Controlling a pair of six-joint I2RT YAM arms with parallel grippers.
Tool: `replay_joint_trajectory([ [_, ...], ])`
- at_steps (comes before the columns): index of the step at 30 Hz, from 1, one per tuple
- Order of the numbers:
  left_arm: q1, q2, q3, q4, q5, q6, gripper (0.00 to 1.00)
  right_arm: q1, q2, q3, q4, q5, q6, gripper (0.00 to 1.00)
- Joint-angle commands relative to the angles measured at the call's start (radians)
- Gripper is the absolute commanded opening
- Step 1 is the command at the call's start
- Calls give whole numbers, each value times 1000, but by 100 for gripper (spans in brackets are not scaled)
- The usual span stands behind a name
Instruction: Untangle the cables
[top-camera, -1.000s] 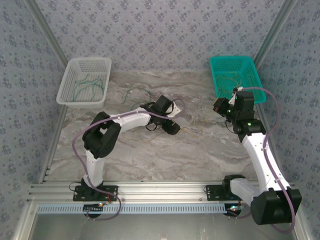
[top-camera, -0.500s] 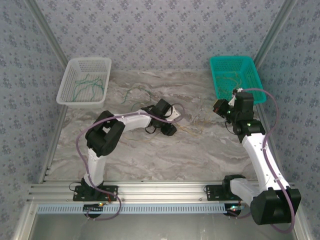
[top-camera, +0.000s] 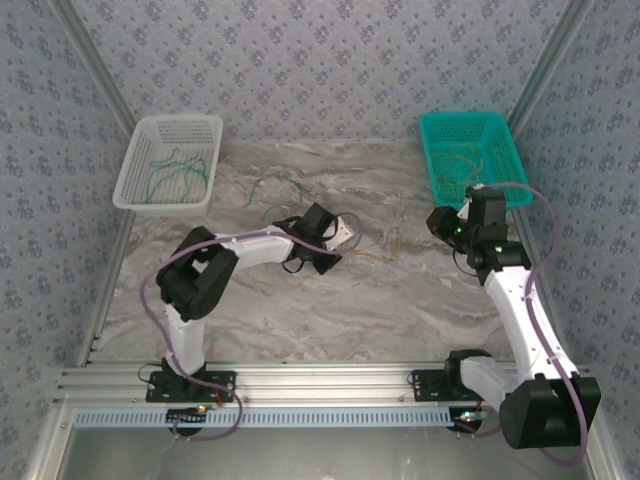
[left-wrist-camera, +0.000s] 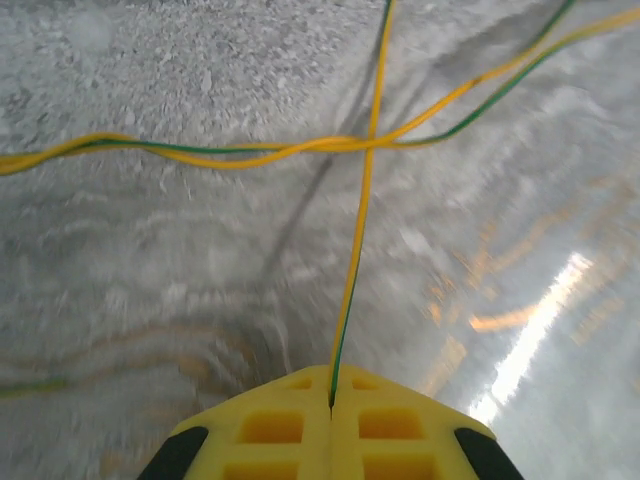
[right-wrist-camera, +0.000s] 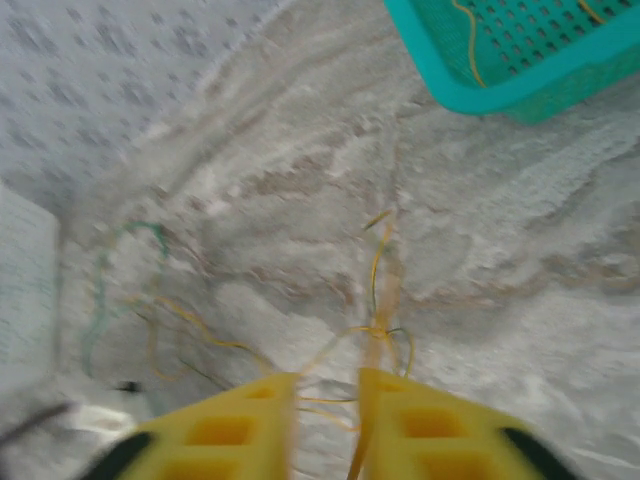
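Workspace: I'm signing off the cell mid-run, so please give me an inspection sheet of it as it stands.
Surface: marbled table, glossy, no damage seen.
Job's things: thin cables loose mid-table; green ones in white basket, yellow ones in teal basket.
Clutter: nothing seen.
Hands: left hand shut on a yellow-green strand; right hand open over tangled strands.
Cables: purple arm cables routed along both arms.
Surroundings: patterned walls, aluminium rail at near edge.

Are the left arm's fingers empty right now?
No, the left fingers are pressed together on a thin yellow-green cable that runs out from between them.
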Motion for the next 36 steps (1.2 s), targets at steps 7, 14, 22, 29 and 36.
replay_joint_trajectory([
  [7,-6,-225,56,-223,37,91,0,-23,-97,52,-236,217,-81,63],
  [14,-5,-297,67,-281,67,96,0,59,-168,78,-30,-138,-296,71],
  [22,-4,-407,72,-253,74,56,0,436,80,62,76,-206,-531,62],
  [29,-2,-524,29,-210,62,61,0,465,162,21,184,-262,-663,65],
  [36,30,-612,-20,-194,60,46,0,419,202,-41,287,-342,-724,62],
])
